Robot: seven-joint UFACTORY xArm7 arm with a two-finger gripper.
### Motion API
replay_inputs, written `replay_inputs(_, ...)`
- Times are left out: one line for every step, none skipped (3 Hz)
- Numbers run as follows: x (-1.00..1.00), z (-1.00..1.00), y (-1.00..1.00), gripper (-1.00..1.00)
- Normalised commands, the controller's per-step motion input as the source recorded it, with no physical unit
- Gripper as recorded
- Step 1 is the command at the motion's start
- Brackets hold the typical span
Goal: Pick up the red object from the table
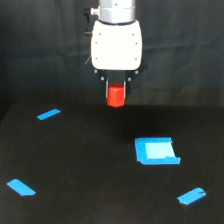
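Arm: white xArm body (116,44) hanging down from the top of the exterior view, centred over the far part of the counter (90,165).
Tool: the tool (116,92) points straight down, its two dark fingers (107,90) pressed in on either side of the red object, pinching it.
Red object: there it is, the red object (116,96), a short red-orange stub caught between the fingers, its lower end poking out beneath the fingertips. It looks to be up off the counter, in the air above the far middle, with a soft dark shadow on the surface below it and slightly toward the exterior view's right.
Counter: wide, flat, matte black, filling the lower half of the view; its far edge meets a dark backdrop behind the arm.
Blue square patch: the blue square patch (156,151) lies flat on the counter, nearer the camera than the tool and off to the exterior view's right, its middle paler than its rim.
Blue tape strips: three of them. One strip (48,114) toward the far left of the counter; one (21,187) near the front left corner; one (191,196) near the front right corner, nearer the camera than the patch. All well apart from the red object.
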Motion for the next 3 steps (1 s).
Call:
replay_inputs(0.05,0.06,0.07,-0.93)
replay_inputs(0.03,-0.04,0.05,-0.96)
replay_inputs(0.00,0.06,-0.03,-0.99)
